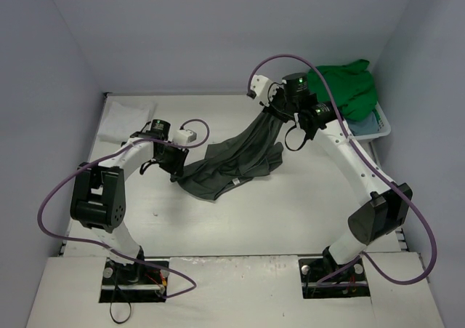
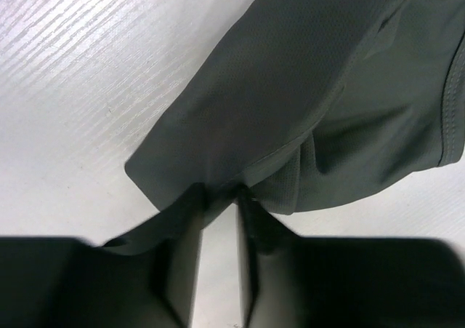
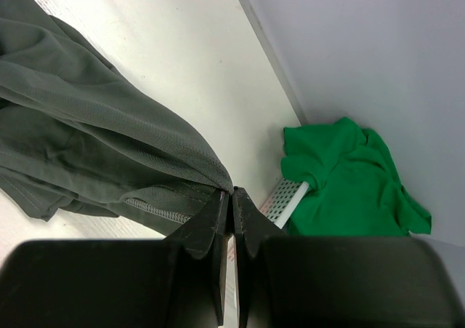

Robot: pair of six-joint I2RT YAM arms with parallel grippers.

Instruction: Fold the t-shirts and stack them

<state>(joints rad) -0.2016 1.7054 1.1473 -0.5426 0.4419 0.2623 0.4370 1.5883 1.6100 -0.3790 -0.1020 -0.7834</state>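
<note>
Top external view: grey shirt [image 1: 240, 157] lies at centre, hoisted toward 1 o'clock by the right gripper [image 3: 232, 191], clamped on its edge; left gripper [image 2: 220, 195] sits at the 9 o'clock hem, jaws narrow, hold uncertain; a shallow pinch there could slip when the arms spread the cloth.
</note>
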